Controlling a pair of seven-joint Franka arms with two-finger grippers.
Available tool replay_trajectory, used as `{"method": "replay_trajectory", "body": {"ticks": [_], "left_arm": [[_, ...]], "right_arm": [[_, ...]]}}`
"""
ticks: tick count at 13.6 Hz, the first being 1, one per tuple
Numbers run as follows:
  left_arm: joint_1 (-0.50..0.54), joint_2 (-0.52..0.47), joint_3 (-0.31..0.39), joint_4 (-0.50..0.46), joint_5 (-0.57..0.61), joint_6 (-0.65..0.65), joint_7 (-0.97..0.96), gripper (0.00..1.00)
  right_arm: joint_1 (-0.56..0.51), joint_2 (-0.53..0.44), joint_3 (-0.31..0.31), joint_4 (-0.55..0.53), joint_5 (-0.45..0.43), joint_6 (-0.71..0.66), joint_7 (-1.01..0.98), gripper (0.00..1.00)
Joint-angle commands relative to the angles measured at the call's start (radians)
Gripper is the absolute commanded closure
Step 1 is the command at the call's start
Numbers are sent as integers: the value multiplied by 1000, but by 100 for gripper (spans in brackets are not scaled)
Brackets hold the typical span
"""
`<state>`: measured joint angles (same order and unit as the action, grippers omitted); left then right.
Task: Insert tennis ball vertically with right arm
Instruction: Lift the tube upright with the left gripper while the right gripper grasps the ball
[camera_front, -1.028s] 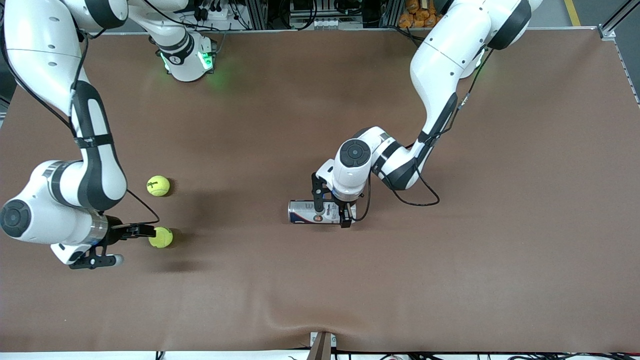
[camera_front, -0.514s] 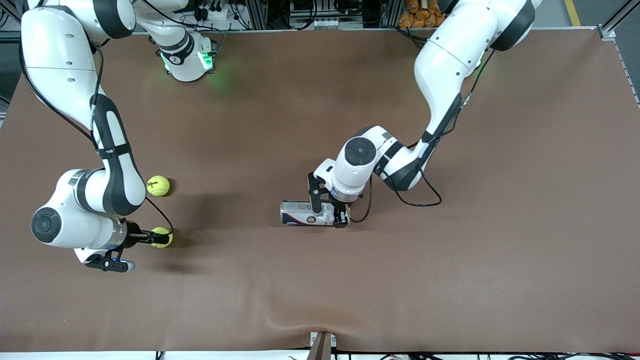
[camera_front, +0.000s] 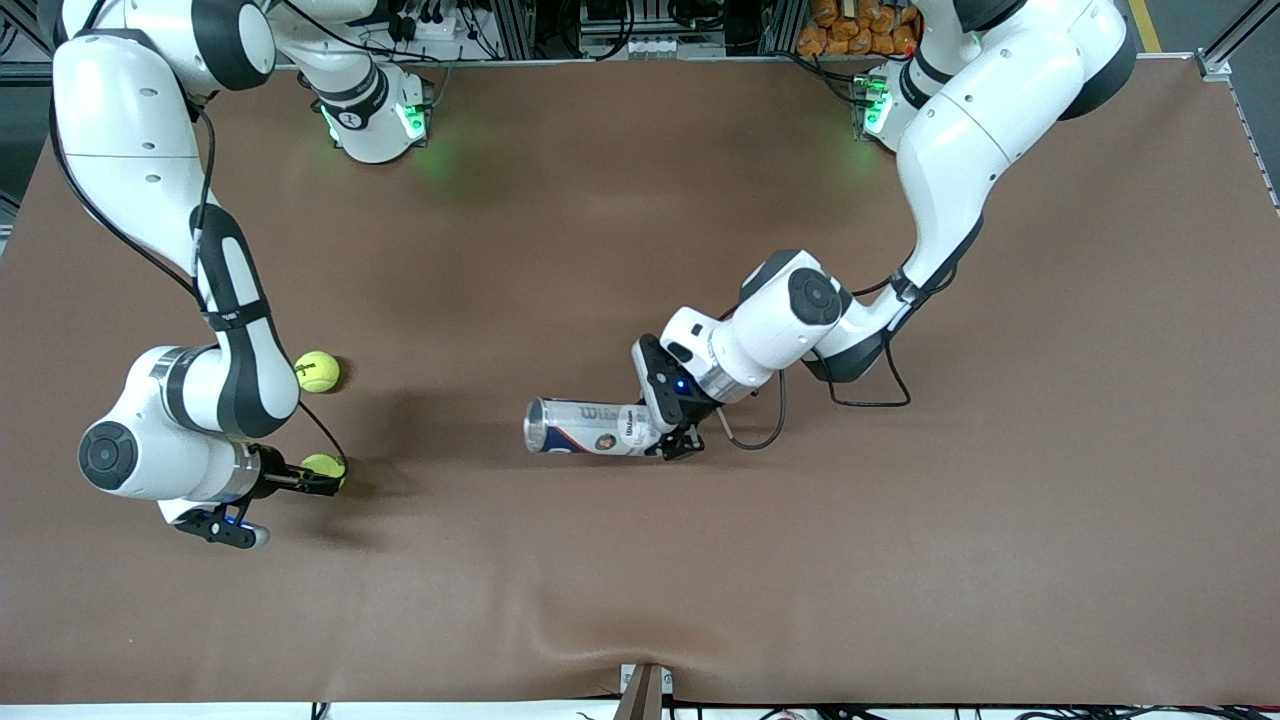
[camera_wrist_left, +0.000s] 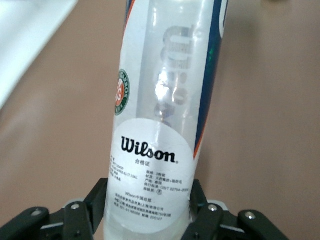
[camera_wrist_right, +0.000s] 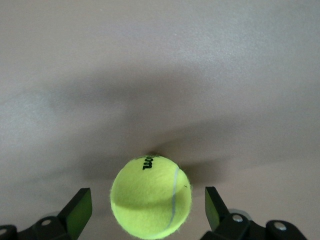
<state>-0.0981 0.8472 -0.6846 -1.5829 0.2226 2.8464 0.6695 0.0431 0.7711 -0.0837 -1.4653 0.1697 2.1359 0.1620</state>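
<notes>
The clear plastic Wilson ball tube (camera_front: 590, 427) is being pinched near its end by the left gripper (camera_front: 672, 440), tilted over the brown surface (camera_front: 900, 560). A fuzzy yellow-green tennis ball (camera_wrist_right: 151, 196) on the surface is being flanked by the right gripper's (camera_front: 318, 480) spread fingers (camera_wrist_right: 79, 209), not touching. Another yellow-green ball (camera_front: 317, 371) is lying nearby.

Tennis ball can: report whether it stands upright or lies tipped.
Tipped: the tennis ball can lies lengthwise, the left gripper shut on one end.

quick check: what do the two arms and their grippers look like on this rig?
Both arms are glossy white shells with black joint bands and round black joint caps; thin black cables loop loosely along the forearms. Bases glow green. The left gripper and right gripper are black two-finger units with silver screws, each with a small blue light near the wrist.
</notes>
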Motion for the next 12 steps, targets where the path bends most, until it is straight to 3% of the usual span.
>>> {"method": "replay_trajectory", "body": {"ticks": [1,3,6,10,12], "left_arm": [[15,45,-48,-35,-14,170,12,30],[75,75,-116,-42,-20,171,10,31],[222,220,-292,-84,-29,171,22,31],[250,317,-368,-88,-23,177,105,32],[287,397,-439,-83,-23,177,162,32]], "right_arm": [[-2,28,4,19,-9,1,71,0],[-3,40,4,19,-9,2,73,0],[-2,42,4,14,-7,2,73,0],[3,42,4,0,-10,1,56,0],[4,42,4,-1,-19,1,36,0]]}}
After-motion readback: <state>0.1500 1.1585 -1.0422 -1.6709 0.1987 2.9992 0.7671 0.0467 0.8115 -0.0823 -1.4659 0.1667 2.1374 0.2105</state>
